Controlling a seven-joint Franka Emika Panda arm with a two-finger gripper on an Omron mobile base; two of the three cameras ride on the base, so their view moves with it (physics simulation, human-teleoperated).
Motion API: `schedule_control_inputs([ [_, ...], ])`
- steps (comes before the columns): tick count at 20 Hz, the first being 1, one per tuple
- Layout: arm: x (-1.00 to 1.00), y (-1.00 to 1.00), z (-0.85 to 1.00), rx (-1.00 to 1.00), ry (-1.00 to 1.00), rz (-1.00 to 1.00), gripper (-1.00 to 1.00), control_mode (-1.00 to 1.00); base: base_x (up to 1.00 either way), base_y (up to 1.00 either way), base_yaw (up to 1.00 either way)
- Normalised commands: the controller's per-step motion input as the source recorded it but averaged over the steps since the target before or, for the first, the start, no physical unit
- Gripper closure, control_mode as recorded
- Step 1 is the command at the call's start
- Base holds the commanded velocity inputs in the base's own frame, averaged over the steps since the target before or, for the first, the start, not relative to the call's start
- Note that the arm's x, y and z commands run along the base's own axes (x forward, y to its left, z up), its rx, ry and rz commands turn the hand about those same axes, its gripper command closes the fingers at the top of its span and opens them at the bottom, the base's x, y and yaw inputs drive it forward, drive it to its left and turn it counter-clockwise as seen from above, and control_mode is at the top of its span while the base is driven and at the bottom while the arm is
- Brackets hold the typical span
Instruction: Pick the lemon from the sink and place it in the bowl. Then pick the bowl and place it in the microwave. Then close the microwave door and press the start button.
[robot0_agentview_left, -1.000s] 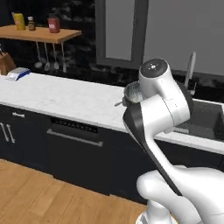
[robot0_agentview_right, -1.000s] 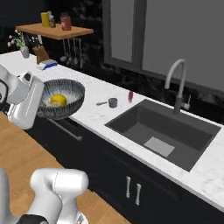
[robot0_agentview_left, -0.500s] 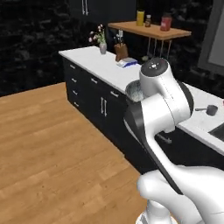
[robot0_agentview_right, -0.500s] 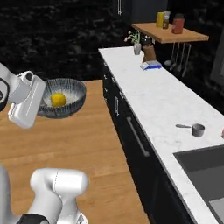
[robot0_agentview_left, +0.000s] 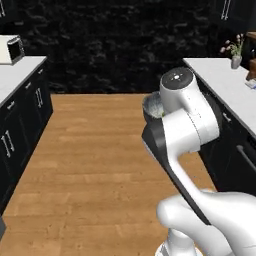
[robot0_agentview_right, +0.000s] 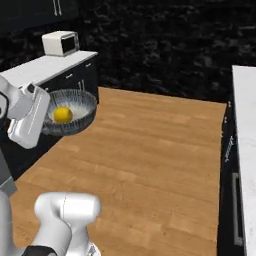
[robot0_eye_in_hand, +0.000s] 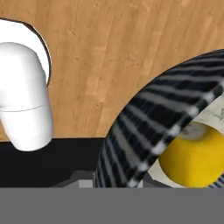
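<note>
Step in hand, as I judge it: carrying the loaded bowl (robot0_agentview_right: 67, 119) toward the microwave. The lemon (robot0_agentview_right: 62, 114) sits inside the bowl, near its middle. Bowl is held aloft above the wood floor (robot0_agentview_right: 150, 145), level, just beside the arm's wrist. In the hand view the bowl's striped rim (robot0_eye_in_hand: 144, 131) crosses close in front of the camera, lemon (robot0_eye_in_hand: 197, 153) behind it. Gripper (robot0_agentview_right: 44, 112) appears clamped on the rim, though the fingers themselves are hidden, so that is inferred. A small white appliance (robot0_agentview_right: 60, 43) stands on the counter beyond the bowl. Next move calls for keeping the bowl level until the microwave opening is in reach.
</note>
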Motion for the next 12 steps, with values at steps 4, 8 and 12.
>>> schedule_control_inputs([
  [4,0.00,0.00,0.00,0.00,0.00,0.00,1.00,1.00,0.97,0.00,0.60],
  [8,0.00,0.00,0.00,0.00,0.00,0.00,1.00,1.00,0.97,0.00,0.57],
  [12,0.00,0.00,0.00,0.00,0.00,0.00,1.00,1.00,0.94,0.00,0.75],
])
